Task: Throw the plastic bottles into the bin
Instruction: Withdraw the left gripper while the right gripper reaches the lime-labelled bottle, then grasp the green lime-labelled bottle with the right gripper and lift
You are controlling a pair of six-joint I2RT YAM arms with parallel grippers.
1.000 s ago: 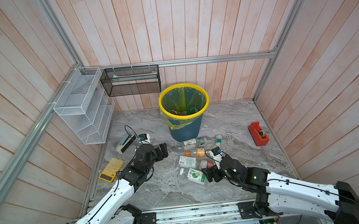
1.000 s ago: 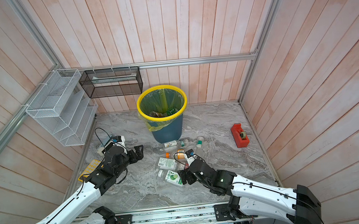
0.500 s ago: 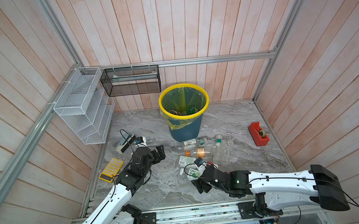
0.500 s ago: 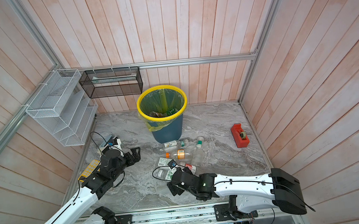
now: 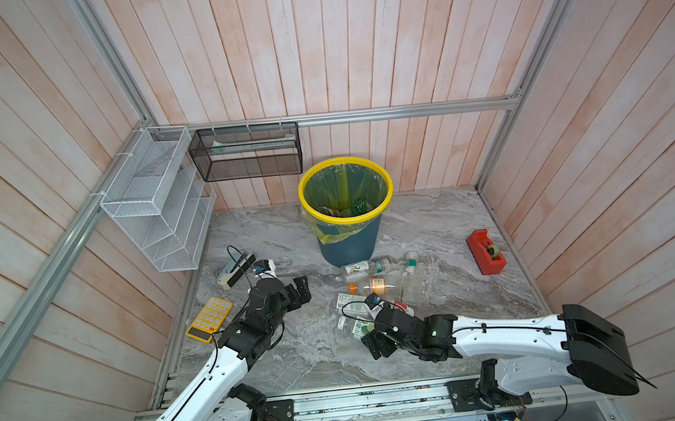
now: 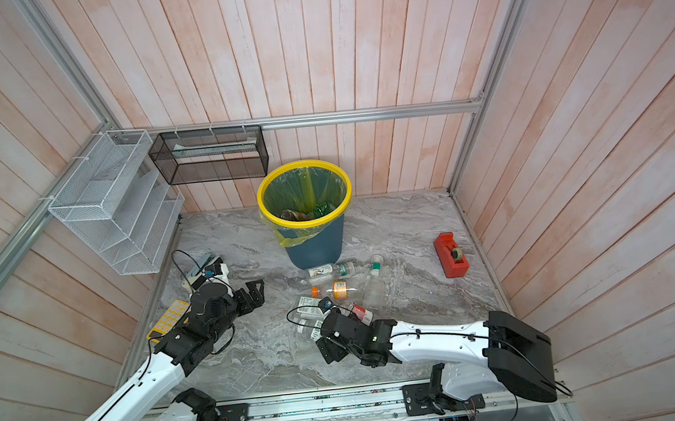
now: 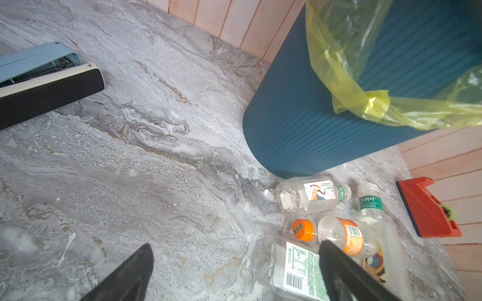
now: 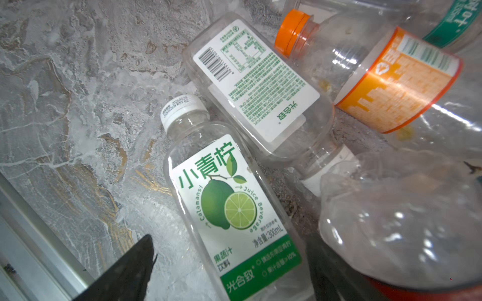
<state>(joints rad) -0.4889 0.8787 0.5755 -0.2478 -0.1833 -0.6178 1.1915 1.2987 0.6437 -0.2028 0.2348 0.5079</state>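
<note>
1. The right gripper (image 8: 227, 263) is recorded low over the marble floor (image 8: 65, 117), jaws spread wide, nothing pinched
2. A clear lime-label bottle (image 8: 229, 208) with a white cap is seen lying flat between its fingers (image 8: 125, 271); bare floor shows between the bottle and one finger
3. Just ahead of those fingertips a back-label bottle (image 8: 260, 86) is noted lying flat, and beyond it an orange-label bottle (image 8: 391, 78); a crumpled clear bottle (image 8: 404, 221) lies close by the other finger
4. The left gripper (image 7: 234, 281) is observed with jaws spread fully, only bare floor between them; the bottle cluster lies ahead and to the outer side of one finger
5. The bin (image 5: 349, 244) is found upright, ahead of the left gripper and well apart; from the right gripper it stands beyond the bottle cluster
6. A green bottle (image 5: 358, 207) is seen inside the bin in both top views
</note>
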